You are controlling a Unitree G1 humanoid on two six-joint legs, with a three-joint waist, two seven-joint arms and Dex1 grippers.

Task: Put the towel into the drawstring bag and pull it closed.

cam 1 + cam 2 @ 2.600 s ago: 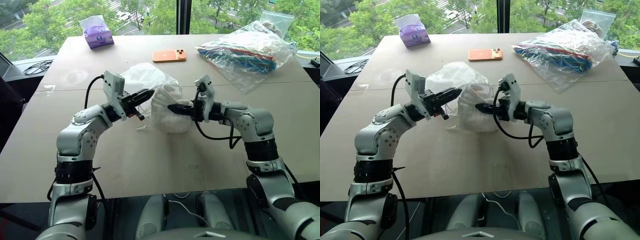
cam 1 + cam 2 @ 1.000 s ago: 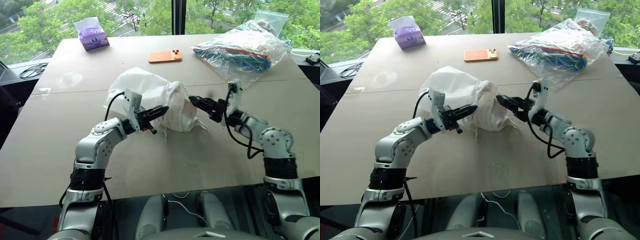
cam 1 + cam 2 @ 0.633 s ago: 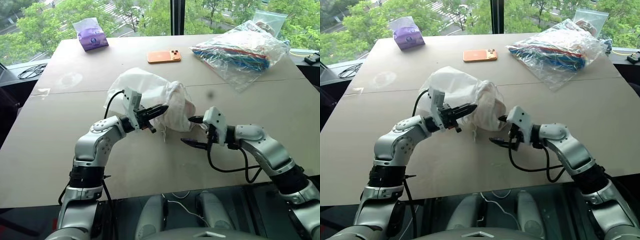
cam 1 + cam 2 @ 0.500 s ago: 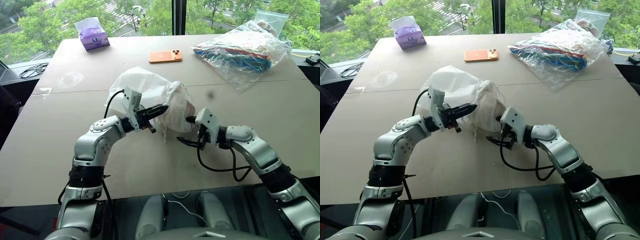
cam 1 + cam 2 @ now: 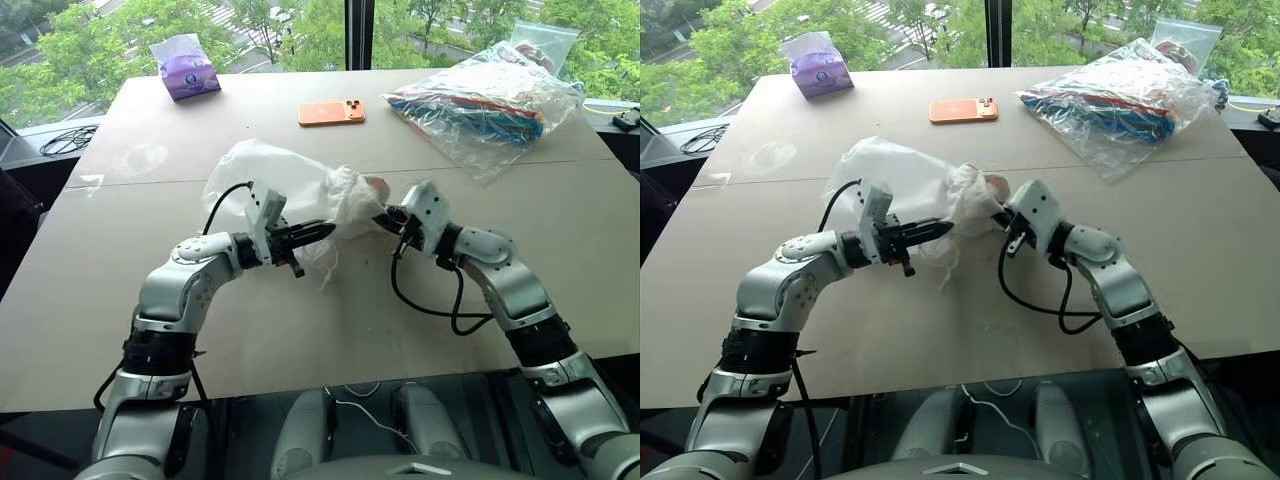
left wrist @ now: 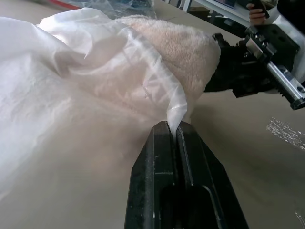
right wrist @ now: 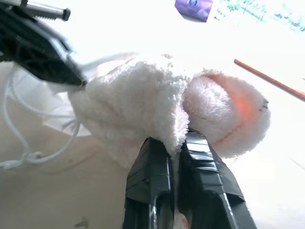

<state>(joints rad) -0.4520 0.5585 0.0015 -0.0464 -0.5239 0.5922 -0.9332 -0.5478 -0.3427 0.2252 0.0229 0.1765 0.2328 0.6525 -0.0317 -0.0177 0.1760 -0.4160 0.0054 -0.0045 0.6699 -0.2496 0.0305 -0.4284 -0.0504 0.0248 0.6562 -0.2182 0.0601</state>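
The drawstring bag (image 5: pixel 270 178) lies on its side in the middle of the table (image 5: pixel 300 320), thin and translucent white. Its mouth faces my right arm. The towel (image 5: pixel 352 192), off-white with a pinkish patch, bulges out of that mouth. My left gripper (image 5: pixel 328 230) is shut on the thin rim of the bag (image 6: pixel 174 112) just below the towel (image 6: pixel 183 50). My right gripper (image 5: pixel 384 216) is shut on a fold of the towel (image 7: pixel 143 98) at the mouth. White cord (image 7: pixel 28 140) hangs loose from the bag onto the table.
An orange phone (image 5: pixel 331 112) lies behind the bag. A purple tissue pack (image 5: pixel 186 66) sits at the far left corner. A large clear plastic bag of colourful items (image 5: pixel 490 100) takes up the far right. Dark cables (image 5: pixel 62 140) lie off the table's left edge.
My right gripper was partly open by the bag. It has rolled, moved to the bag's mouth and shut on the towel. The left gripper kept its hold.
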